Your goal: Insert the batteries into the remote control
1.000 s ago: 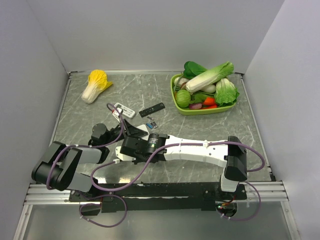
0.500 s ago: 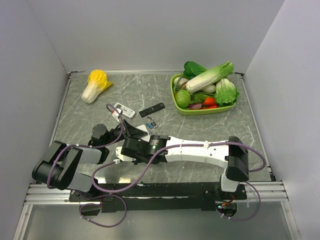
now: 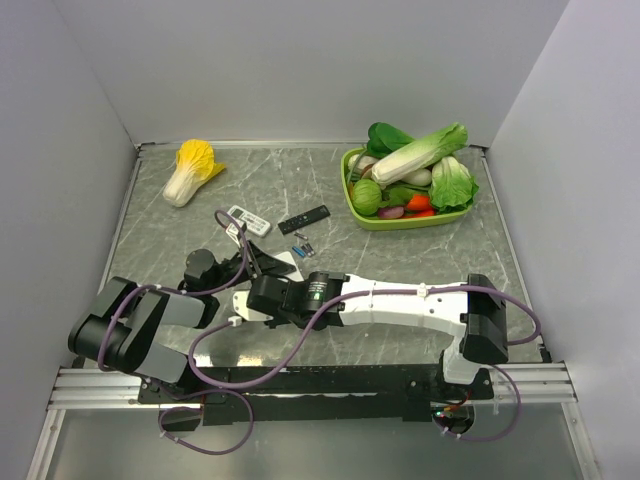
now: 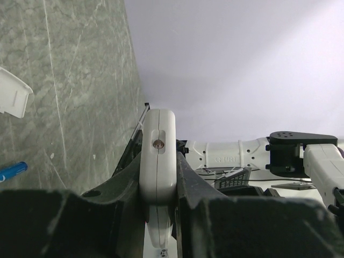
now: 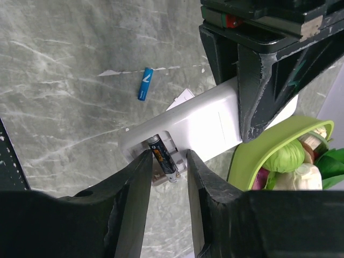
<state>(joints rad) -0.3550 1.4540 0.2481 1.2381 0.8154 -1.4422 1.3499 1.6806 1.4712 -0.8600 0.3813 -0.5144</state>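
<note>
My left gripper (image 4: 158, 161) is shut on the white remote control (image 4: 158, 140), which it holds edge-on above the table. In the right wrist view the remote's plain back (image 5: 209, 126) faces the camera with its battery bay uncovered, and the left fingers (image 5: 258, 70) clamp its far end. A dark-labelled battery (image 5: 163, 157) lies tilted in the bay. My right gripper (image 5: 169, 156) straddles it with jaws open; the battery leans on one finger and a gap shows at the other. Another blue battery (image 5: 144, 84) lies loose on the table. From above, both grippers (image 3: 255, 280) meet left of centre.
A green tray (image 3: 356, 212) of vegetables stands at the back right, its rim close behind the remote in the right wrist view. A yellow cabbage (image 3: 192, 170) lies back left. A small white remote (image 3: 248, 220) and a slim black remote (image 3: 303, 218) lie mid-table.
The right jaws have spread slightly around the battery in the bay. The right arm has shifted a little. The left gripper keeps the remote still.
</note>
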